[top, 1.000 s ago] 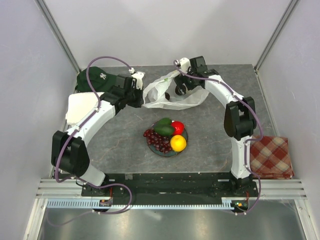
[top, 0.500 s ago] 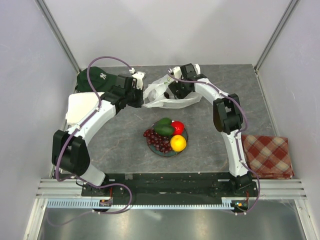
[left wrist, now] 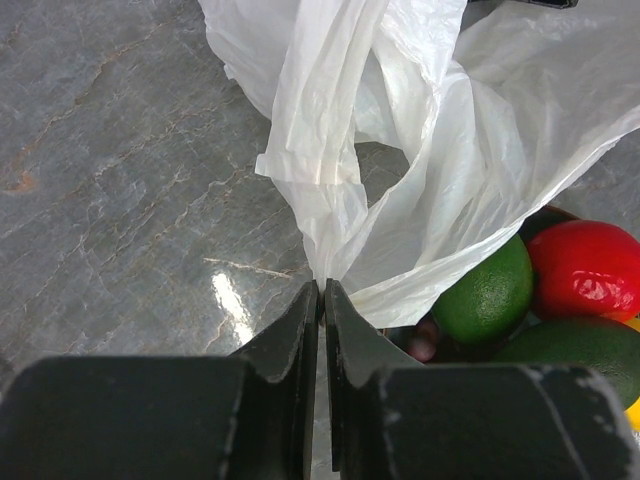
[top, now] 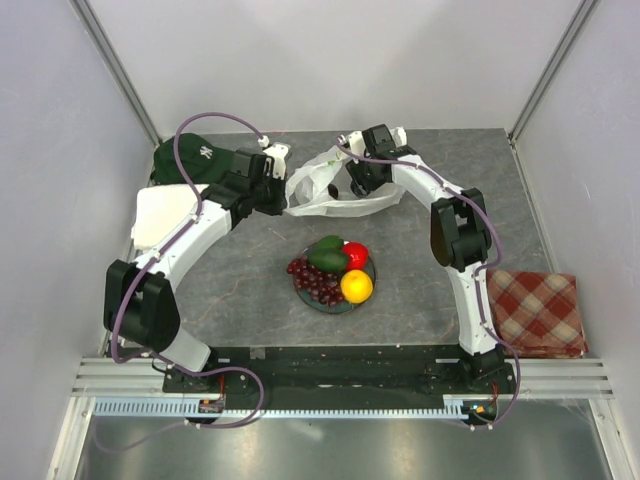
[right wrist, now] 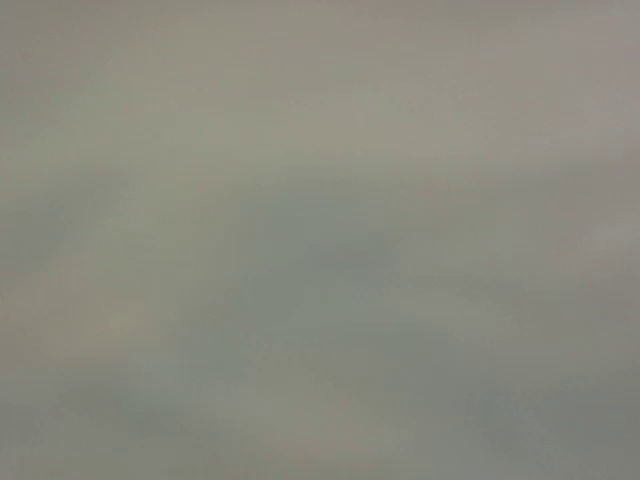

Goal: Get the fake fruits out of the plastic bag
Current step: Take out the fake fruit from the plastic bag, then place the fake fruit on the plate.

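The white plastic bag [top: 330, 205] lies crumpled at the back of the table. My left gripper [top: 287, 207] is shut on its left edge; in the left wrist view the jaws [left wrist: 322, 288] pinch a fold of the bag [left wrist: 400, 150]. My right gripper [top: 352, 183] reaches into the bag's mouth with its fingers hidden, and the right wrist view is a blank grey blur. A small dark shape [top: 332, 189] shows inside the bag. On the plate [top: 335, 308] sit a grape bunch [top: 315, 282], a green piece [top: 327, 255], a red pepper [top: 356, 254] and a yellow-orange fruit [top: 356, 286].
A dark green cap [top: 190, 160] lies at the back left beside a white object [top: 160, 215]. A red checked cloth [top: 540, 310] lies at the right edge. The left wrist view shows a green fruit [left wrist: 487, 292] and a red pepper [left wrist: 585, 268] past the bag.
My right arm has lowered its gripper into the bag's mouth, and the bag has bunched up smaller. The left gripper has kept its pinch without moving.
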Robot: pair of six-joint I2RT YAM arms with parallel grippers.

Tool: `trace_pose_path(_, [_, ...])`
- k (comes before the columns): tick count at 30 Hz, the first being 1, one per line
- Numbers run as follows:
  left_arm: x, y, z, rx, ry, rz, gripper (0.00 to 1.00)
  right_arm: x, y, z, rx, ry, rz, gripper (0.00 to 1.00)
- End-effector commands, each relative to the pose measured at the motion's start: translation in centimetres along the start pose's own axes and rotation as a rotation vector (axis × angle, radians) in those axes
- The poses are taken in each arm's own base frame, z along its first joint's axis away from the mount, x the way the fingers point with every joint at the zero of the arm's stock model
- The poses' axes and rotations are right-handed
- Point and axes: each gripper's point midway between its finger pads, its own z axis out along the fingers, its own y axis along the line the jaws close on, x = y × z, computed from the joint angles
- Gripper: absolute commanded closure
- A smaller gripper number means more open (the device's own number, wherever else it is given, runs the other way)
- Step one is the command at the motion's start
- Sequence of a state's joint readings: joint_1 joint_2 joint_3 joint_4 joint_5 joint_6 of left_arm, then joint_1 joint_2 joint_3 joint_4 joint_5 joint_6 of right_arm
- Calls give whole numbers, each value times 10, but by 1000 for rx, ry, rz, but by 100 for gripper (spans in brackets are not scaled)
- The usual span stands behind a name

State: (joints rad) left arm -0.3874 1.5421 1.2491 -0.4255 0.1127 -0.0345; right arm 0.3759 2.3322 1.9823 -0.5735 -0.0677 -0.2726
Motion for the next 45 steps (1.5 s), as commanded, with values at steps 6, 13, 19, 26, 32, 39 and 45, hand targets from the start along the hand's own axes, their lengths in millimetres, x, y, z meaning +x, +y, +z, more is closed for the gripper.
trace_pose_path(6, [-13,1,-4,3,-33,34,88,-79,-15,-93,59,-199,-21,73])
trace_pose_path(13, [-27,-3,-8,16,-69,32,87,-121,6,-205,-28,-409,-61,71])
trace_pose_path(19, [-45,-6,-10,29,-102,5,87,-90,48,-262,-164,-417,-162,70])
trace_pose_path(26, [-67,-13,-17,61,-136,-13,88,13,128,-276,-264,-271,-436,70])
trace_pose_path(32, [-85,-18,-25,77,-194,-29,87,49,179,-274,-357,-205,-542,71])
trace_pose_path(39, [-85,-13,-27,53,-207,-9,87,81,218,-255,-386,-136,-776,71])
trace_pose_path(45, [-84,-12,-30,48,-215,-11,87,93,238,-248,-367,-101,-946,70])
